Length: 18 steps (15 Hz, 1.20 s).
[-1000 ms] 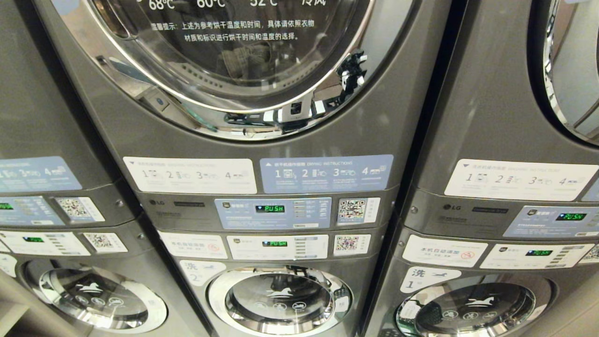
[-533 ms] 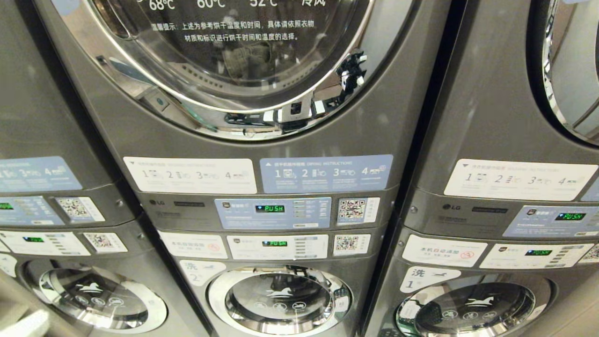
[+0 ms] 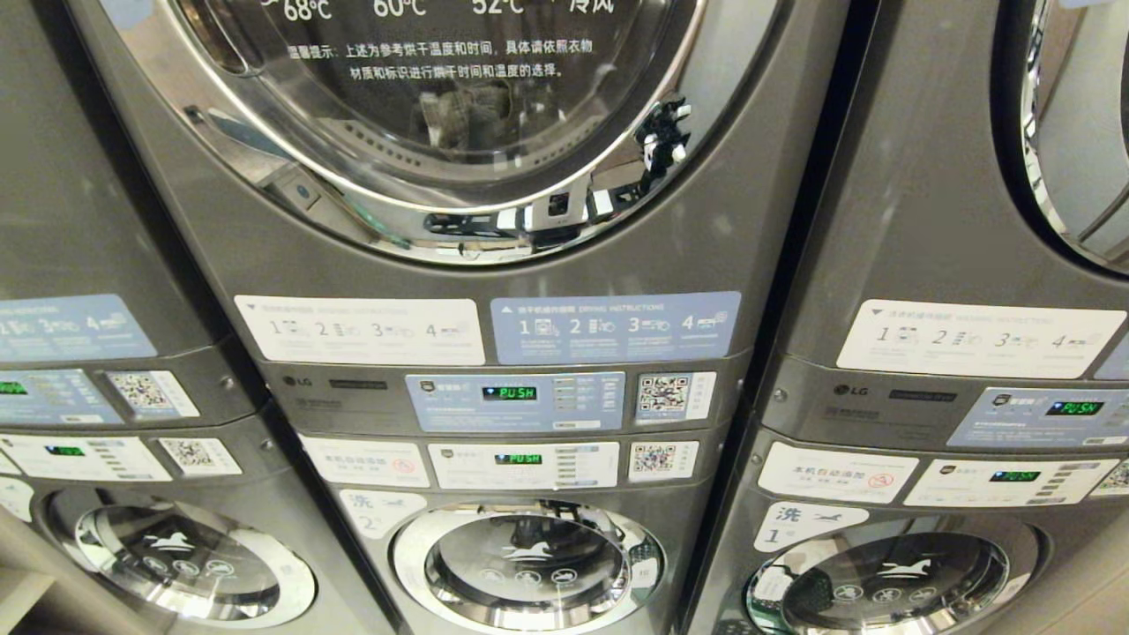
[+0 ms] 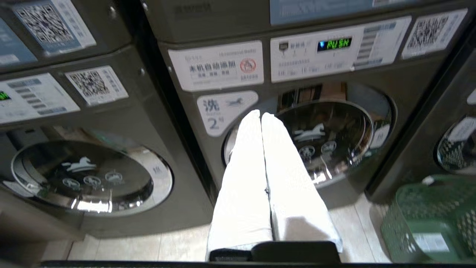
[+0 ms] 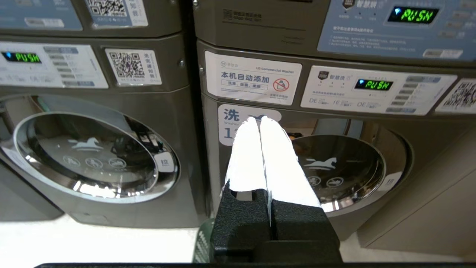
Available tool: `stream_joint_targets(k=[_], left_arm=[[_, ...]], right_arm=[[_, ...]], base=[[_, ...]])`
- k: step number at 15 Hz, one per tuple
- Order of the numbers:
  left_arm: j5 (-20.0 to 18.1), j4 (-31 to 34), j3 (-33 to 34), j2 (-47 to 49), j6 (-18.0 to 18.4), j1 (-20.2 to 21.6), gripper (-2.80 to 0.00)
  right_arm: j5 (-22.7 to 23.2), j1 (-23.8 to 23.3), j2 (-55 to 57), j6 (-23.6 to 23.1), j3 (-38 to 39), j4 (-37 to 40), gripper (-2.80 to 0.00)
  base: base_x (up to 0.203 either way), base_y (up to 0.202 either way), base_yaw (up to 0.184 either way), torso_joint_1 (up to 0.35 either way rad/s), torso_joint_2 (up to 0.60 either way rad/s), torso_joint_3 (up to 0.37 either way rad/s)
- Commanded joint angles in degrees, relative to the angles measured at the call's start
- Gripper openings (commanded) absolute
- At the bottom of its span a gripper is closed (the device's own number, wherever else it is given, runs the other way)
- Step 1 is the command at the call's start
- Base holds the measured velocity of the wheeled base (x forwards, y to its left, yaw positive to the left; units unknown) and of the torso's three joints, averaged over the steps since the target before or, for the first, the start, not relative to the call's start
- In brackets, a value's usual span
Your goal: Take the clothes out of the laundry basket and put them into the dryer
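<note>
**Three stacked laundry units, two idle tools, one basket**

Three machine stacks stand before us in the head view, listed from left to right.

1. Left stack (image 3: 106, 353): only its panels, a QR label and a lower round door show. Nothing of ours is near it.

2. Middle stack: the dryer (image 3: 441, 115) sits on top, its chrome-ringed door closed, with a pale bundle dimly visible behind the glass. Below it come the instruction stickers, two panels reading PUSH, and the lower washer door (image 3: 527, 564), also closed. We face this unit squarely, which we judge marks it as the one to load.

3. Right stack (image 3: 953, 370): same layout, both doors shut.

Our left tool (image 4: 261, 115) hangs low in front of the middle washer, white fingers pressed together and holding nothing. Our right tool (image 5: 260, 120) hangs before the right-hand washer, likewise closed and empty. Both arms look parked rather than reaching.

The laundry basket (image 4: 431, 219), green and perforated, stands on the tiled floor just before the right stack, to the right of the left tool. We cannot see its contents from here.

With the dryer closed and both tools empty, we judge loading either finished or not begun.
</note>
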Motion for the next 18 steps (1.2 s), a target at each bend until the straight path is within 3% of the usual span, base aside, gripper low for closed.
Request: stream_joint_targets(k=[1,5,18], left_arm=[[0.09,-0.11,0.38,-3.46,-0.07,0.07,-2.80],[2.08,-1.36,0.73,-3.46,-3.59,0.07,-2.80],[2.85,-1.36,0.73,-3.46,-3.85,0.07,-2.80]], right_arm=[[0.15,0.01,-0.02,-0.96,0.06,0.04,-2.80],[-0.26,-0.04,-0.02,0.79,-0.11,0.22,-2.80],[-0.50,-0.04,-0.02,1.92,-0.02,0.13,-2.80]], base=[[0.000,0.000,0.000,0.000,0.00,0.000],[0.000,0.000,0.000,0.000,0.00,0.000],[0.000,0.000,0.000,0.000,0.00,0.000]])
